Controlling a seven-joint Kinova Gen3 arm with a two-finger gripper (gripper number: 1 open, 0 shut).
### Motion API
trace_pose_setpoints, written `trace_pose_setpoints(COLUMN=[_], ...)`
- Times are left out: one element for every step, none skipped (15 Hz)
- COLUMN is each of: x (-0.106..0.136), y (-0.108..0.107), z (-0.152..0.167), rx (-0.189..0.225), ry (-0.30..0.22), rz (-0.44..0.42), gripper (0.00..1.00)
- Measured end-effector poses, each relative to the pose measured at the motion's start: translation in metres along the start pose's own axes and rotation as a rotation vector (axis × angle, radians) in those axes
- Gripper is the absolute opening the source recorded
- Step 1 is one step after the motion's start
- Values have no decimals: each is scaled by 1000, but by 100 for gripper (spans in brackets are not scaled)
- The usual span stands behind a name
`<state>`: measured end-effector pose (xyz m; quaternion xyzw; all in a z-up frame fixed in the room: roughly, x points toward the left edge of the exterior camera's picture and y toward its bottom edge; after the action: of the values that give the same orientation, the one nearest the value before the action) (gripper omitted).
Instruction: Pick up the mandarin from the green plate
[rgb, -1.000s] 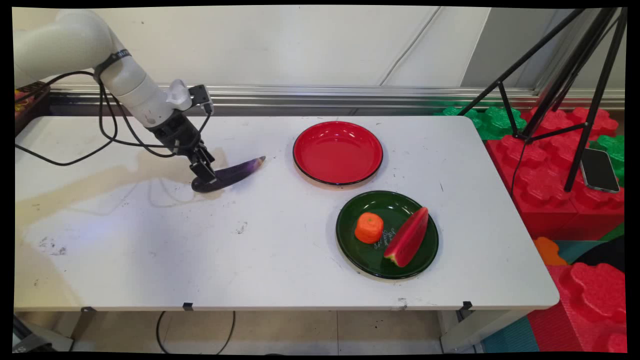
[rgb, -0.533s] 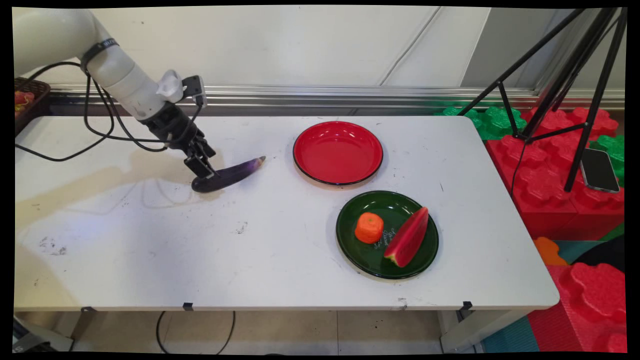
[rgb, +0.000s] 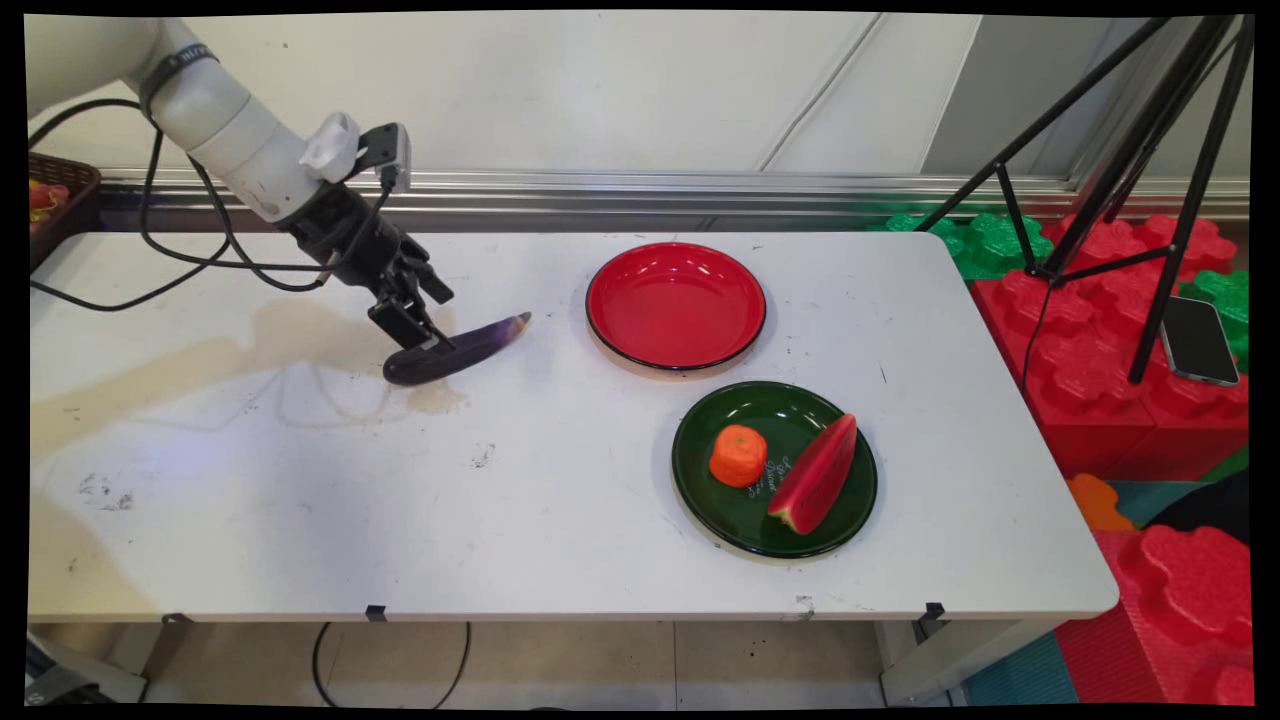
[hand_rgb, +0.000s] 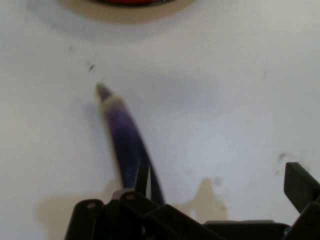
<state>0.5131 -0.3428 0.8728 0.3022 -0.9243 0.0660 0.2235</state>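
Item: gripper (rgb: 425, 325), fingers spread apart, directly above purple eggplant's (rgb: 455, 350) thick end, left of red plate (rgb: 675, 305); centre over body before closing.

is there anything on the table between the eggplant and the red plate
Nothing visible does. The eggplant lies on bare white table, its tip toward the red plate. The gripper is at its other end.

The eggplant (rgb: 455, 350) looks like smooth, glossy plastic. At its 3 o'clock the red plate (rgb: 675, 305) is shiny and glazed-looking, as is the green plate (rgb: 775, 468). The white table (rgb: 560, 520) is matt, scuffed and stained.
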Motion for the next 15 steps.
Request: trace_pose_setpoints(x=[5,10,14,20,25,30,36,42,48,54,60,65,68,72,75], y=[5,10,14,20,25,30,35,40,44,49,53,57,58,60,62], z=[-3,-6,-9,-11,-13,-14,-15,-16,-16,-16,-16,-17,-17,-19,-21], rx=[-12,-24,-34,-46,-58,-68,-80,-90,-99,-108,-115,-121,-124,-127,-129], ry=[15,30,42,56,68,79,91,103,113,124,134,141,146,151,156], rz=[18,36,51,69,88,103,121,137,150,164,177,188,194,202,210], gripper=[100,100,100,100,100,100,100,100,100,100,100,100,100,100,100])
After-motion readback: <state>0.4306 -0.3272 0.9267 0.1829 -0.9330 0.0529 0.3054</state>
